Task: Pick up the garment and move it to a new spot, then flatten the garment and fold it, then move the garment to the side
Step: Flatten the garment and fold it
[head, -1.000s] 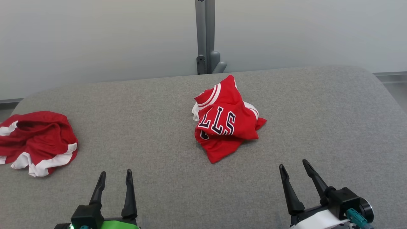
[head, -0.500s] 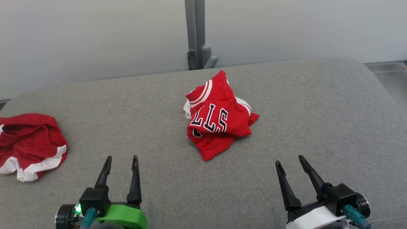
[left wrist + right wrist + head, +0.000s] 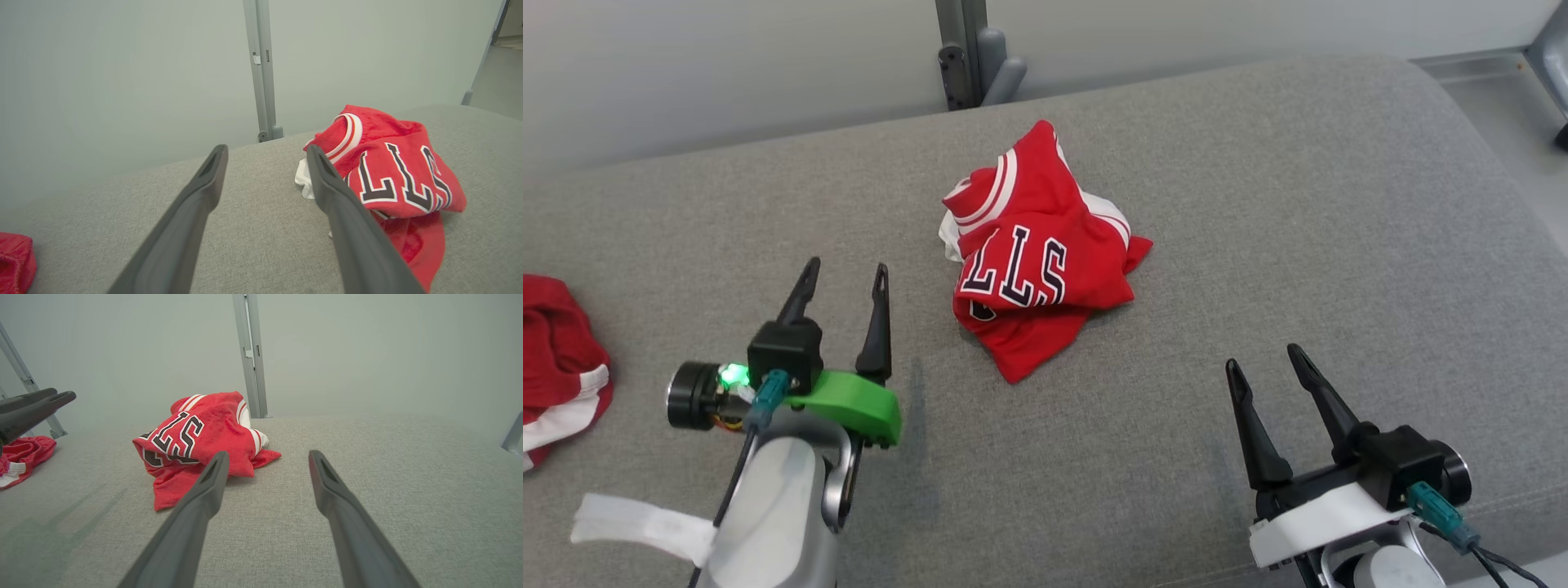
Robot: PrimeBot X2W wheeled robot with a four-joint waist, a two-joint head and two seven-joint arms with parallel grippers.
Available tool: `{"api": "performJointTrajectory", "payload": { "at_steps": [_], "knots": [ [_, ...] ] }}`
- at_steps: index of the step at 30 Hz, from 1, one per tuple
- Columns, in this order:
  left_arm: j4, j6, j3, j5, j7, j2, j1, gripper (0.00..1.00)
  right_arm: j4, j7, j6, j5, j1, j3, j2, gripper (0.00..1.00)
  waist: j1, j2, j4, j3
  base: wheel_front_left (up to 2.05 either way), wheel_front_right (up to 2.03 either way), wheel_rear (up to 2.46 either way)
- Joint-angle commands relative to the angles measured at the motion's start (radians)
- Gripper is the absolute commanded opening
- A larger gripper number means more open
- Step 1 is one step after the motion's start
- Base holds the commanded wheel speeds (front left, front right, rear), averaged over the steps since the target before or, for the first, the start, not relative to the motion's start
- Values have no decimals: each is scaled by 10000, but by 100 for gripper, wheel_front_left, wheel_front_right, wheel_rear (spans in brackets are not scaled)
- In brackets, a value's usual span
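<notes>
The garment (image 3: pixel 1033 257), a red jersey with white trim and dark letters, lies crumpled in a heap in the middle of the grey padded table (image 3: pixel 1258 204). It also appears at the right in the left wrist view (image 3: pixel 392 175) and left of centre in the right wrist view (image 3: pixel 200 437). My left gripper (image 3: pixel 844 271) is open, raised a little above the table just left of the jersey, holding nothing. My right gripper (image 3: pixel 1264 359) is open near the front right, well short of the jersey, and empty too.
A second red cloth with white trim (image 3: pixel 556 359) lies at the table's left edge, also seen as a cloth (image 3: pixel 22 455) in the right wrist view. A grey post (image 3: pixel 960 49) stands behind the table against a pale wall. The table's rounded right edge (image 3: pixel 1503 163) drops to the floor.
The head camera has tilted down and turned, shifting the scene left and up. My left arm has reached forward toward the jersey; both grippers stay open. The jersey lies as before.
</notes>
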Motion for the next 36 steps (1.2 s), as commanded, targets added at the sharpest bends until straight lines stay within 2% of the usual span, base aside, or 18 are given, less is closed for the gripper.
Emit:
{"api": "performJointTrajectory", "payload": {
  "at_steps": [1, 4, 12, 21, 29, 34, 35, 36],
  "knots": [
    [368, -96, 0, 127, -39, 142, -709, 100, -84, -1, -14, 49, -274, 6, -11, 100, 0, 0, -364, 1073, 0, 0, 0],
    [765, -236, -127, 213, -39, 171, -1388, 100, -120, -1, -14, 55, -447, 20, -8, 100, 0, 0, -432, 1420, 0, 0, 0],
    [2939, -759, -1014, 643, -40, 320, -3909, 100, -188, -1, -14, 151, -980, 45, -8, 100, 0, 0, -728, 2433, 0, 0, 0],
    [4624, -959, -2264, 509, 89, 228, -5238, 100, -201, -1, -14, 295, -1091, 66, -10, 100, 0, 0, -895, 2661, 0, 0, 0],
    [5294, -967, -4257, -421, 355, 118, -5511, 100, -196, -1, -14, 379, -1045, 106, -11, 100, 0, 0, -997, 2551, 0, 0, 0],
    [5325, -967, -5399, -1022, 424, 291, -5749, 100, -189, -1, -14, 389, -1057, 149, -10, 100, 0, 0, -1033, 2484, 0, 0, 0],
    [5312, -968, -5552, -1144, 391, 321, -5807, 83, -183, -1, -14, 407, -1054, 160, -10, 100, 0, 0, -1039, 2468, 0, 0, 0],
    [5286, -968, -5671, -1253, 347, 350, -5870, 56, -170, -1, -14, 420, -1053, 186, -10, 100, 0, 0, -1051, 2446, 0, 0, 0]
  ]
}}
